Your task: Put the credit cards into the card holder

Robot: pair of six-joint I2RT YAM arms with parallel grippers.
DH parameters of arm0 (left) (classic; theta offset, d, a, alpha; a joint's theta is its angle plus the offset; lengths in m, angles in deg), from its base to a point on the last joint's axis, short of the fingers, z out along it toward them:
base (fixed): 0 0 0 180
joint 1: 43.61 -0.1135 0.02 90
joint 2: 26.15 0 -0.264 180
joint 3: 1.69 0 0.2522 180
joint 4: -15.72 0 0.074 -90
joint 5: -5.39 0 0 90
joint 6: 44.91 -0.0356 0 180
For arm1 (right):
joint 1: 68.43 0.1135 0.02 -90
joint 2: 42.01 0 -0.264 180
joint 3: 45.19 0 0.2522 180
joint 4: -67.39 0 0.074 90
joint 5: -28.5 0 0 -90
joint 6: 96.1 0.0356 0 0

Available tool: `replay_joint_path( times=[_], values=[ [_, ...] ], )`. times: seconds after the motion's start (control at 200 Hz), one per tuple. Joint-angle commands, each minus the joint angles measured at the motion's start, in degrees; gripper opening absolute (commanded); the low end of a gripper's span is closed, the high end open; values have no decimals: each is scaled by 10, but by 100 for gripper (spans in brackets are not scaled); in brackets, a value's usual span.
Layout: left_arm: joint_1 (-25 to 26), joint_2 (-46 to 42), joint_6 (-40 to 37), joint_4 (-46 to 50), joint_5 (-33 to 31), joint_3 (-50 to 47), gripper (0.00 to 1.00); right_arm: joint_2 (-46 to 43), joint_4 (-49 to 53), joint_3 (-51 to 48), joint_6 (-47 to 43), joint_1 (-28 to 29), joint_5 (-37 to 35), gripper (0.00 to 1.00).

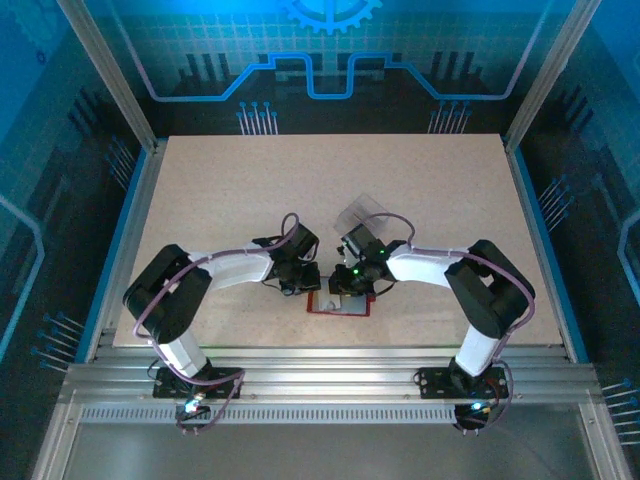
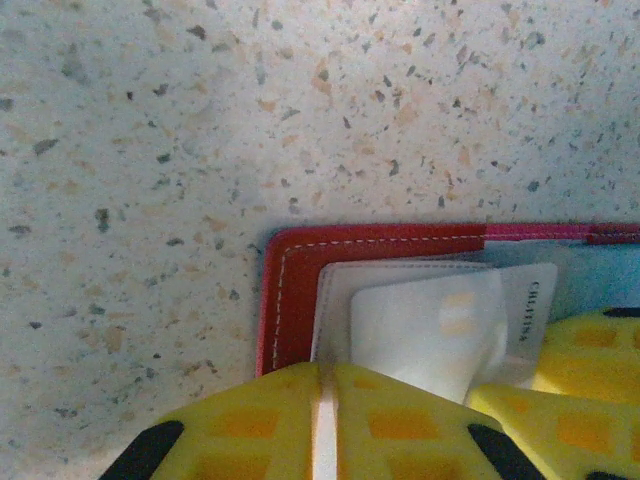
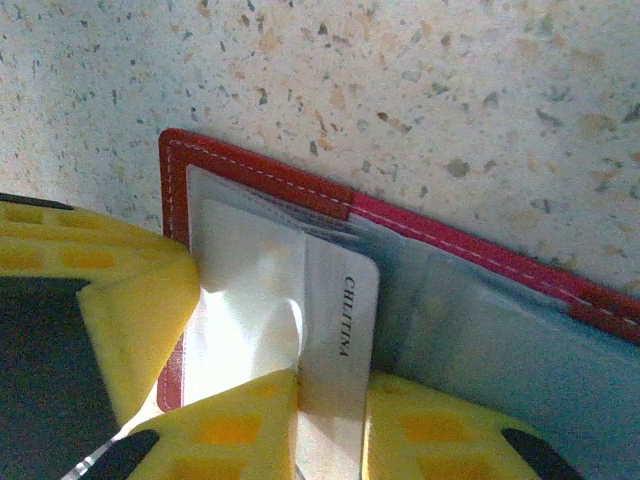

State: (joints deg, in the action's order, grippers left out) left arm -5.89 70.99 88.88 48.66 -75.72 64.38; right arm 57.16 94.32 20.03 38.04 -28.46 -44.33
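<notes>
One open card holder [image 3: 260,172]; one credit card [image 3: 340,320] between right gripper's part-open fingers; left gripper [image 2: 322,385] closed.

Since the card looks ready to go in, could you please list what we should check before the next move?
1. The card holder lies open on the table: ok.
2. The right gripper is shut on the white CHLITINA card: not ok; it is still part open.
3. The card's front edge is inside a pale pocket: cannot tell; the card lies over the pockets.
4. The left gripper, shut at the holder's edge, pins it down: cannot tell.
5. Room between the two grippers: not ok; their fingers crowd the same corner.
6. The clear plastic box sits behind the arms, out of the way: ok.
</notes>
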Motion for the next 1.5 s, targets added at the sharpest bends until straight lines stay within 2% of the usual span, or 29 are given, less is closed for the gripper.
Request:
replay_joint_path(
  times=[0.0, 0.135, 0.255, 0.385, 0.53, 0.76, 1.0, 1.276, 1.496],
  values=[
    [-6, -27, 13, 18, 17, -14, 16, 19, -17, 1, -13, -10, 23, 25],
    [-21, -48, 7, 24, 27, -14, 16, 32, 18, 28, -65, -24, 43, 26],
    [-28, -55, 3, 29, 30, -14, 16, 34, 59, 60, -100, -26, 43, 33],
    [-29, -46, -2, 27, 33, -15, 16, 26, 88, 80, -112, -27, 44, 39],
    [-29, -26, -4, 16, 40, -16, 15, 18, 111, 82, -114, -25, 30, 41],
    [-30, -13, -6, 9, 43, -20, 15, 27, 120, 71, -107, -19, 18, 41],
    [-29, -18, -7, 4, 40, -38, 15, 33, 115, 78, -102, -2, 28, 37],
    [-25, -11, 3, -13, 42, -53, 15, 39, 108, 81, -95, 9, 33, 28],
    [-16, -7, 11, -20, 41, -55, 14, 40, 99, 91, -75, 31, 31, 27]
  ],
)
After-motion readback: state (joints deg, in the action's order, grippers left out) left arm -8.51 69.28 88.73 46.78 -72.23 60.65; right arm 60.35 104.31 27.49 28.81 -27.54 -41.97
